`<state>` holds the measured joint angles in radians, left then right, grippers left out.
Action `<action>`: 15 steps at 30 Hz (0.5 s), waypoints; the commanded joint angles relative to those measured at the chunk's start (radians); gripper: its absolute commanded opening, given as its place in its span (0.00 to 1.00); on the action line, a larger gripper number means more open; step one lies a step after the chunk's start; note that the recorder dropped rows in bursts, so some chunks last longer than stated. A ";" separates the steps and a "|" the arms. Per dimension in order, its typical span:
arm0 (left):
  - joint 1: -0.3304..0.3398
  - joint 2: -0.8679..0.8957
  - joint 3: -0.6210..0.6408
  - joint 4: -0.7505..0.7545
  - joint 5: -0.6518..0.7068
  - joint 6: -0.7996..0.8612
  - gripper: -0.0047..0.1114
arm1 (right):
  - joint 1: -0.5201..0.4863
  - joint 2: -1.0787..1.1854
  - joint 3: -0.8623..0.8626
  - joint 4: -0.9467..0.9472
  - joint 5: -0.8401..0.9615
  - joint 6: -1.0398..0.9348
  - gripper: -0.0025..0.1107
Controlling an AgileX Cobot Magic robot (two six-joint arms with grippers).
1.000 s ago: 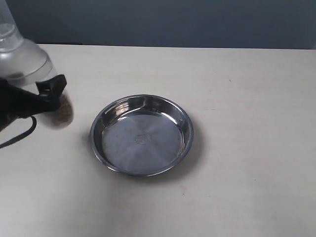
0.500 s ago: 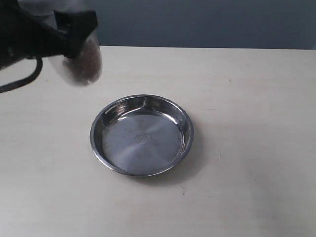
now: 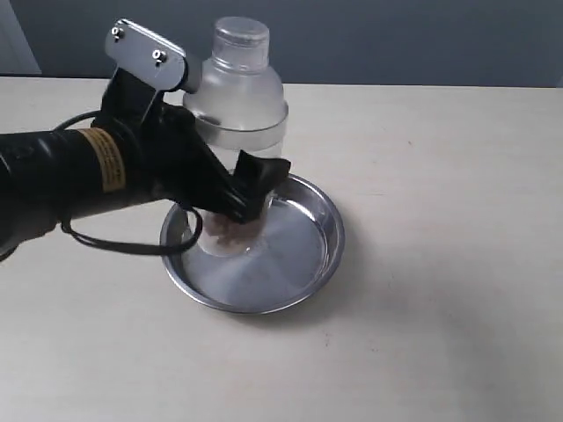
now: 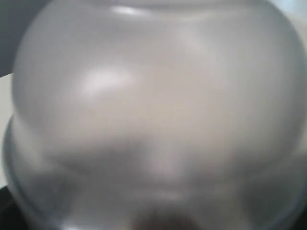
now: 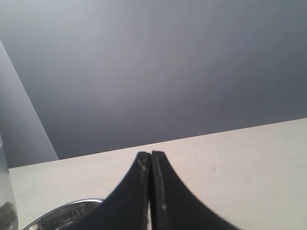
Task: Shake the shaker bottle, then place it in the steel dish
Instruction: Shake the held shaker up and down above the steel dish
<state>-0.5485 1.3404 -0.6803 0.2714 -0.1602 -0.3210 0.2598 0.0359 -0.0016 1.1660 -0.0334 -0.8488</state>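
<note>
Shaker bottle [image 3: 237, 105] stands upright over the left part of the steel dish [image 3: 308, 255], with brown granules at its base. Contact with the dish floor cannot be confirmed. Left hand [image 3: 239, 198] is clamped around its lower body. Right hand [image 5: 150, 160] is closed on nothing, fingers pressed together, apart from the dish. Dish rests on the bench [image 3: 440, 176].
</note>
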 commanded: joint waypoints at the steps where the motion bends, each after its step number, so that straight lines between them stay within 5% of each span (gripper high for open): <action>1: 0.016 0.070 -0.031 -0.201 -0.022 0.058 0.04 | -0.001 -0.004 0.002 -0.001 -0.002 -0.004 0.01; 2: -0.054 0.067 -0.036 0.061 0.041 0.075 0.04 | -0.001 -0.004 0.002 -0.001 -0.007 -0.004 0.01; 3: -0.011 0.083 -0.036 0.000 0.009 0.070 0.04 | -0.001 -0.004 0.002 -0.001 -0.005 -0.004 0.01; 4: 0.089 0.122 -0.036 -0.381 -0.079 0.054 0.04 | -0.001 -0.004 0.002 -0.001 -0.001 -0.004 0.01; 5: 0.077 0.128 -0.040 -0.386 -0.075 0.064 0.04 | -0.001 -0.004 0.002 -0.001 -0.003 -0.004 0.01; 6: -0.013 0.107 -0.052 -0.059 -0.004 0.121 0.04 | -0.001 -0.004 0.002 -0.001 -0.008 -0.004 0.01; 7: -0.029 0.105 -0.052 0.016 -0.005 0.127 0.04 | -0.001 -0.004 0.002 -0.001 -0.005 -0.004 0.01; 8: 0.080 0.141 -0.055 -0.241 -0.081 0.118 0.04 | -0.001 -0.004 0.002 -0.001 -0.005 -0.004 0.01; 9: 0.116 0.162 -0.067 -0.443 -0.068 0.118 0.04 | -0.001 -0.004 0.002 -0.001 -0.005 -0.004 0.01; 12: 0.053 0.104 -0.119 -0.237 -0.037 0.115 0.04 | -0.001 -0.004 0.002 -0.001 0.001 -0.004 0.01; 15: 0.031 0.009 -0.168 -0.261 -0.074 0.139 0.04 | -0.001 -0.004 0.002 -0.001 -0.001 -0.004 0.01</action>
<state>-0.4936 1.4375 -0.7962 0.0111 -0.1287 -0.1961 0.2598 0.0359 -0.0016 1.1660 -0.0347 -0.8488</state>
